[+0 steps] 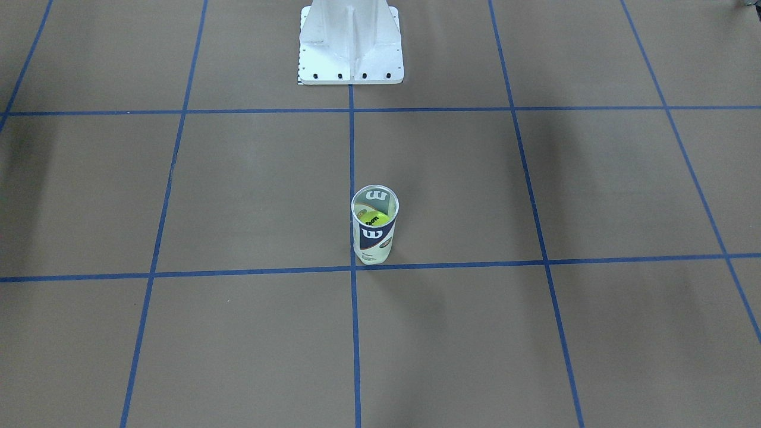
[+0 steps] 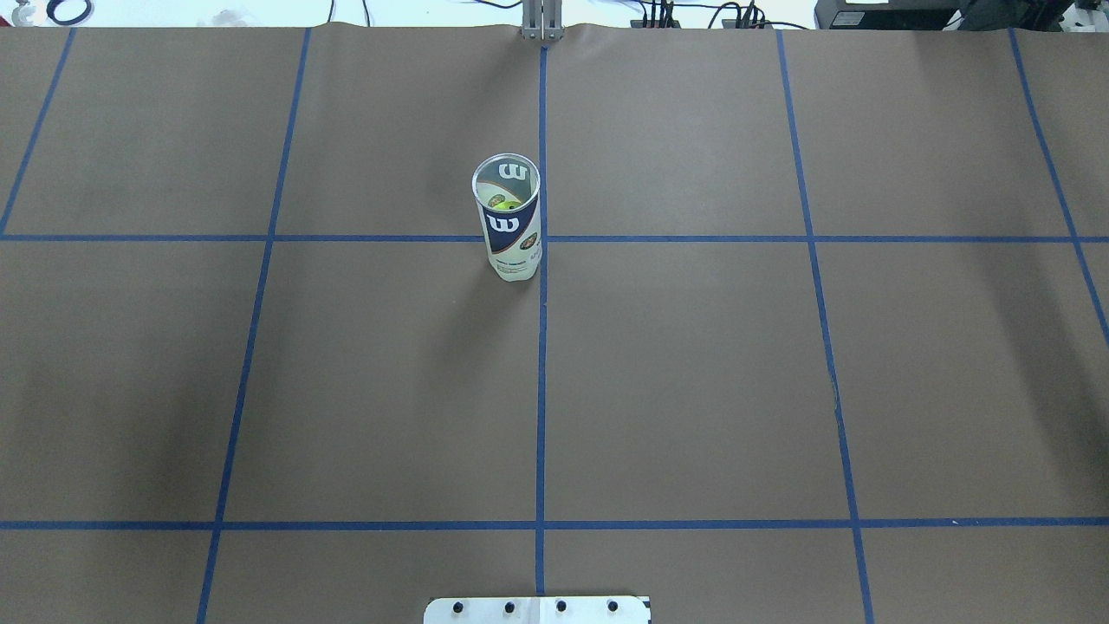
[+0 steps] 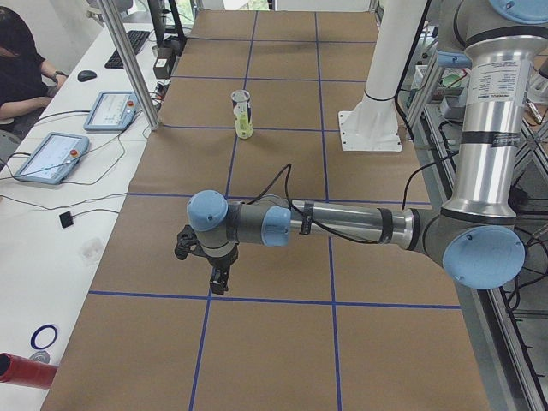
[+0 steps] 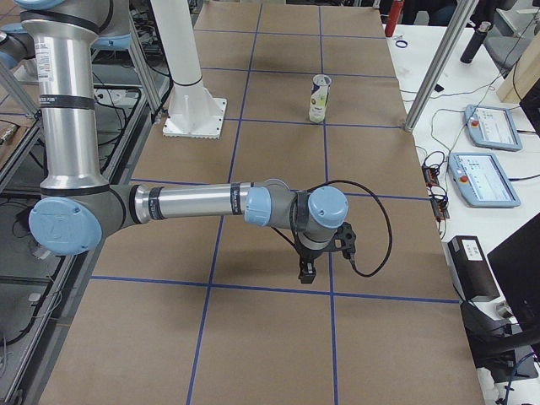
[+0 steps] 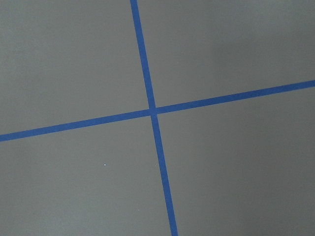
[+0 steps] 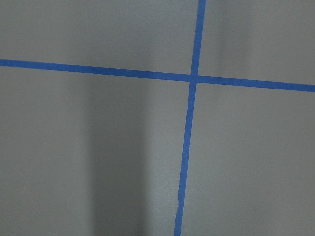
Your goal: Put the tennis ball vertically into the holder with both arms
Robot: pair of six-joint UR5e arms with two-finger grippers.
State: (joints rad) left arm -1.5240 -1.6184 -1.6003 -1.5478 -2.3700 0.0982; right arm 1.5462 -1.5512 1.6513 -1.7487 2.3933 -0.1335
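The tennis ball (image 1: 373, 219) is what I want to know about, but start at the fingers, says Ben. Are they wide or pinched?

I cannot tell, says Ann. The left gripper (image 3: 219, 281) and the right gripper (image 4: 308, 272) show only from the table ends, small and dark. I see no ball in either one. The wrist cameras look down on brown table (image 2: 693, 390) and blue lines (image 5: 147, 98), with no fingers in them.

Where do the grippers hang?

Both are well apart from the holder (image 1: 374, 238), one out toward each end of the table, pointing down above the paper. The left arm (image 3: 342, 224) and the right arm (image 4: 194, 202) stretch out long and low behind them.

Why so far from the holder?

I think so they cannot bump it. It is tall and thin and would tip easily.

And the ball?

Down inside the holder. You can see yellow-green through the open top.

Why does the holder stand up?

Mouth up, so a ball can drop straight in, I think. It stands just beside a crossing of the blue lines. The white base (image 1: 351, 53) is well behind the holder, on the robot's side.

So the job looks done?

I think so
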